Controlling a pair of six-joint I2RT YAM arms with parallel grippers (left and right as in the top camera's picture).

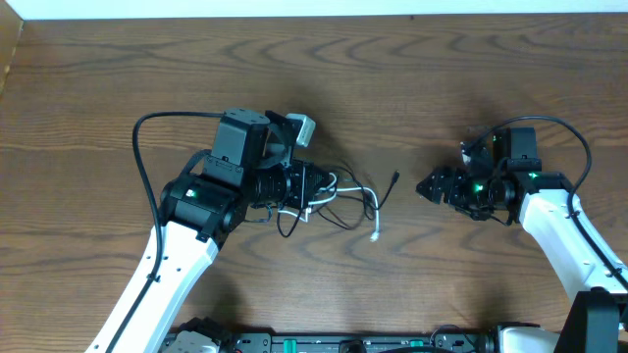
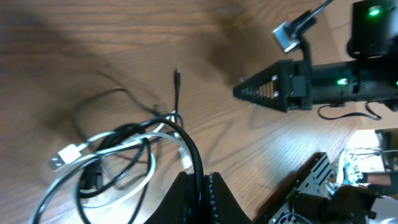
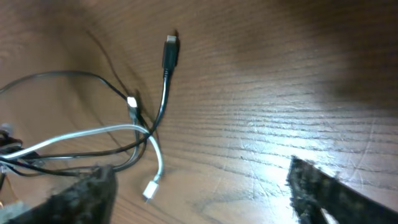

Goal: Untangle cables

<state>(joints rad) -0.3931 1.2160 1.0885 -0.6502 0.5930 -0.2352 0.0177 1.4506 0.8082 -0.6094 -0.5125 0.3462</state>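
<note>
The cables hang tangled above mid-table in the overhead view: the white cable (image 1: 345,193) loops through the black cable (image 1: 294,224). My left gripper (image 1: 309,186) sits at the tangle's left side. In the left wrist view, the left gripper (image 2: 202,186) is shut on the black cable (image 2: 194,155), beside the white cable (image 2: 124,140). The black plug (image 3: 170,51) and white plug (image 3: 151,188) hang loose above the wood. My right gripper (image 3: 199,199) stands open over bare wood to the right of the tangle, with nothing between its fingers (image 3: 81,193).
Thick black arm wires arc over both arms, one wire (image 1: 147,127) on the left and another wire (image 1: 579,137) on the right. A black metal rail (image 2: 311,186) runs along the table's front edge. The table's back edge (image 1: 314,18) is far off.
</note>
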